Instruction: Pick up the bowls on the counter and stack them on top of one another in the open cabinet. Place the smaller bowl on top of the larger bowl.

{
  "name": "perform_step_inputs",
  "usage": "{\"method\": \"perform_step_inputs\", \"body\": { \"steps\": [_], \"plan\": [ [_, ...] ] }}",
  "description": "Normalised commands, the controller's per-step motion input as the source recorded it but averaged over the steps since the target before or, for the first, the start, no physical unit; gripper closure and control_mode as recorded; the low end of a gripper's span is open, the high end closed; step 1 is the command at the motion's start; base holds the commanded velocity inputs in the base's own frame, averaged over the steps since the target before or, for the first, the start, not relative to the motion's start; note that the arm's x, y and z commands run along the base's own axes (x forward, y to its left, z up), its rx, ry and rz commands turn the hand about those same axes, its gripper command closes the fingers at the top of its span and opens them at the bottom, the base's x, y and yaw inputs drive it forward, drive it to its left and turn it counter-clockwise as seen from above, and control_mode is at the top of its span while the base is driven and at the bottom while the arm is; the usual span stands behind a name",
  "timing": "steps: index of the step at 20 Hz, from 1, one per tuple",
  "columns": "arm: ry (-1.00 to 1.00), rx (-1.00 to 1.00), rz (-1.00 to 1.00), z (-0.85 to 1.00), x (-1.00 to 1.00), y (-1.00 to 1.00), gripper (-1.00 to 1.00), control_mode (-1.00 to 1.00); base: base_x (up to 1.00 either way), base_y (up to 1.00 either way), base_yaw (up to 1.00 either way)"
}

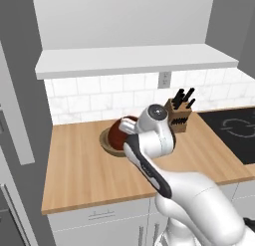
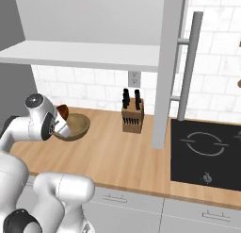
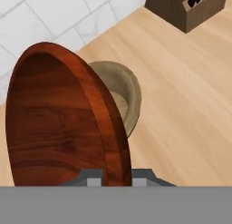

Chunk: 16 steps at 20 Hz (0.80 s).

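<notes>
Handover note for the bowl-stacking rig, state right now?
End effector: shut on the smaller bowl, pinching its rim; the bowl hangs tilted on edge, lifted above the counter.
Larger bowl: on the counter near the tiled wall, just behind the held bowl, left of the knife block.
Open cabinet: shelf board bare where visible, no bowl on it.
Done: smaller bowl picked up.
Left: nothing stacked yet. The larger bowl has to sit underneath, so the smaller bowl likely goes into it on the counter first, then the stack goes to the cabinet.
</notes>
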Motion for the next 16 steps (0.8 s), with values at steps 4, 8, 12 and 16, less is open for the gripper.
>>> {"method": "perform_step_inputs", "body": {
  "steps": [4, 8, 12, 16],
  "plan": [
    [0.02, 0.00, -0.14, 0.00, 0.52, 0.00, 1.00, -1.00, 0.00, 0.00, 0.00],
    [0.11, -0.01, -0.08, -0.01, 0.40, 0.00, 1.00, -1.00, 0.00, 0.00, 0.00],
    [0.12, -0.02, -0.02, -0.07, 0.21, 0.00, 1.00, -1.00, 0.00, 0.00, 0.00],
    [0.03, -0.01, 0.00, -0.18, 0.00, 0.00, 1.00, -1.00, 0.00, 0.00, 0.00]
  ]
}}
